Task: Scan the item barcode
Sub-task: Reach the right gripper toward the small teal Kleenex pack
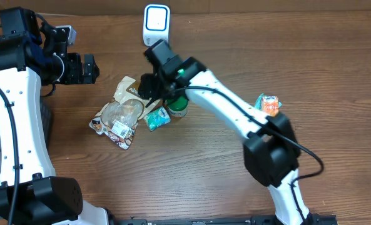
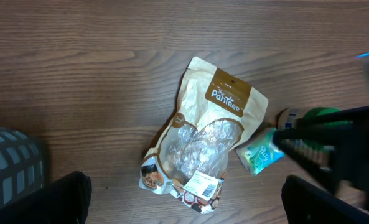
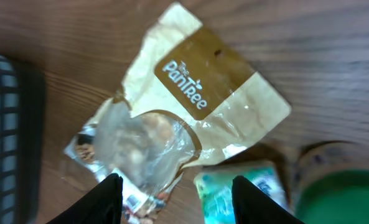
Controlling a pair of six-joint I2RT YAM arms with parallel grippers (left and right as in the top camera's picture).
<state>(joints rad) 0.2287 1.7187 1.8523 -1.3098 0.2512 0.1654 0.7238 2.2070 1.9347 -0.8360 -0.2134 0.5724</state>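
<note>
A beige PanTree snack bag (image 1: 119, 112) (image 2: 203, 134) (image 3: 196, 106) lies flat on the wooden table, its white barcode label (image 2: 203, 184) at the near end. A small teal packet (image 1: 157, 119) (image 3: 240, 190) and a green-lidded jar (image 1: 177, 106) (image 3: 340, 199) lie beside it. The white and blue scanner (image 1: 156, 22) stands at the far edge. My right gripper (image 1: 150, 92) (image 3: 179, 202) hovers open just above the bag and the teal packet, holding nothing. My left gripper (image 1: 90, 69) (image 2: 187, 202) hangs wide open, high over the bag.
An orange and green packet (image 1: 268, 103) lies to the right. A dark gridded object (image 2: 10, 165) (image 3: 7, 124) sits at the table's left side. The right arm (image 2: 340, 146) shows blurred over the jar in the left wrist view.
</note>
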